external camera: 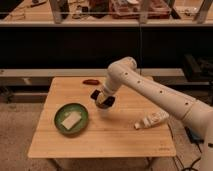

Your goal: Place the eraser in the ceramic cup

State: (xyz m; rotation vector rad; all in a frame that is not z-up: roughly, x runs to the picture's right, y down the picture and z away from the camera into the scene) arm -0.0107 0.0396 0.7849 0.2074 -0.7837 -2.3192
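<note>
My gripper hangs over the middle of the wooden table, just right of the round green dish. A small whitish shape directly under the gripper looks like the ceramic cup, and the gripper hides most of it. A pale yellowish bit shows at the gripper's tip. I cannot tell whether that bit is a held thing or part of the cup. A flat whitish block lies in the green dish. I cannot tell whether it is the eraser.
A white bottle lies on its side at the table's right. A small reddish-brown object lies near the far edge. Dark shelving with clutter stands behind the table. My arm reaches in from the right.
</note>
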